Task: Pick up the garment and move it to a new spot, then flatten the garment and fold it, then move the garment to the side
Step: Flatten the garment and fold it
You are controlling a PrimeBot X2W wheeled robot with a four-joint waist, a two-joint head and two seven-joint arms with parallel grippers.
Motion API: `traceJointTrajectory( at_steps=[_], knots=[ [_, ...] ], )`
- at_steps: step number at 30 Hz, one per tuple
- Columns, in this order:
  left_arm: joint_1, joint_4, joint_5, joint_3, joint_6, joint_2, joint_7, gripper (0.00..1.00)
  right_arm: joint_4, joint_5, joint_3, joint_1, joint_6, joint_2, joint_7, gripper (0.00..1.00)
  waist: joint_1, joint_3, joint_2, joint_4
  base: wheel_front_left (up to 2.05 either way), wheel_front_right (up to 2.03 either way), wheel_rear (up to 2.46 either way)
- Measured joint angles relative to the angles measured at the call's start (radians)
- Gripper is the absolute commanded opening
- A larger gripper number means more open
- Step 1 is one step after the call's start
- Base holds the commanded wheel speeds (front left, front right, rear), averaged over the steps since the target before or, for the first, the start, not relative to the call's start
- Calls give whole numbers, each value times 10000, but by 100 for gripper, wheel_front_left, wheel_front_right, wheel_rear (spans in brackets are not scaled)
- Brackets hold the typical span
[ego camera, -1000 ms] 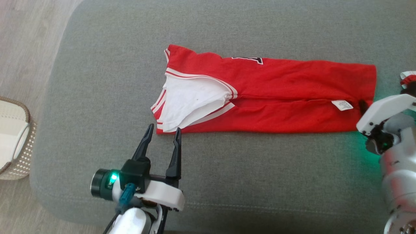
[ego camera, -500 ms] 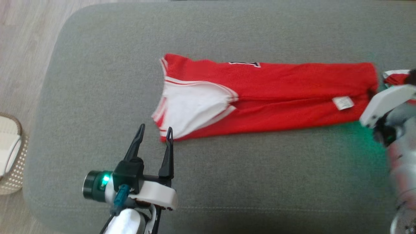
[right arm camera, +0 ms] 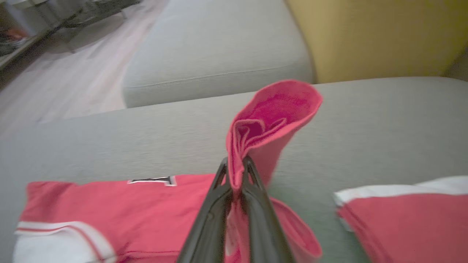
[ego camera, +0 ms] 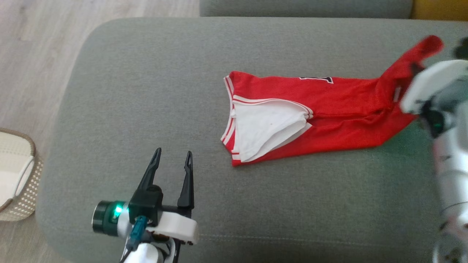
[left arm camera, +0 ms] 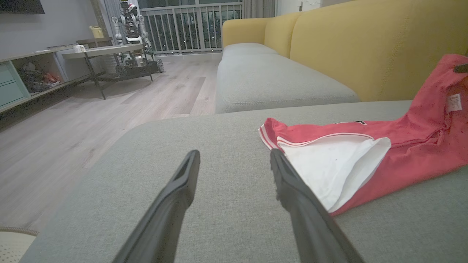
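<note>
The red garment [ego camera: 329, 120] with white trim lies folded lengthwise on the grey sofa cushion [ego camera: 146, 91]. Its right end is raised off the cushion, and my right gripper [ego camera: 414, 68] is shut on it. In the right wrist view the fingers [right arm camera: 252, 204] pinch a bunched red fold [right arm camera: 270, 109] that stands up above them. My left gripper [ego camera: 173, 152] is open at the lower left, a little short of the garment's white-lined end [left arm camera: 329, 171]. Nothing is between its fingers [left arm camera: 292, 190].
A woven basket [ego camera: 14, 171] stands on the wood floor at the far left. Another red and white cloth [right arm camera: 409, 215] lies on the cushion right of the held end. A yellow sofa back [left arm camera: 365, 44] and a second grey cushion [left arm camera: 274, 80] lie beyond.
My right gripper has shut on the garment's right end and lifted it. The garment has slid right, away from my left gripper. The head camera has also shifted.
</note>
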Motion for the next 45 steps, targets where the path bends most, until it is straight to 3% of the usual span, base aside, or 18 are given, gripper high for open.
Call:
traceJointTrajectory(
  at_steps=[8,16,23,30,31,32,40,45],
  knots=[
    [302,201,13,23,-23,-6,0,100,-2107,1799,2184,1227,0,1116,1101,0,0,-261,0,535,0,0,0],
    [337,481,12,12,-190,-38,0,100,-3503,2966,3289,1965,0,1398,1728,0,0,-291,0,1181,0,0,0],
    [326,546,-77,13,-280,-115,0,100,-3547,4416,4495,2007,0,1406,1735,0,0,-56,0,1605,0,0,0],
    [237,600,-117,-27,-284,-244,0,100,-2397,5156,5396,1625,0,1396,1225,0,0,120,0,1814,0,0,0],
    [222,602,-117,-36,-284,-261,0,100,-2205,5304,5507,1517,0,1396,1131,44,0,129,0,1831,0,0,0],
    [207,604,-117,-40,-284,-268,0,100,-2038,5438,5649,1410,-2,1396,1041,100,0,133,0,1844,0,0,0],
    [150,642,-121,4,-270,-284,0,100,-1622,6015,5823,766,0,1398,-109,100,0,48,0,1694,0,0,0],
    [179,468,-117,209,-184,-295,0,100,-1906,4357,4874,814,0,869,-945,100,0,-84,0,1229,0,0,0]
  ],
)
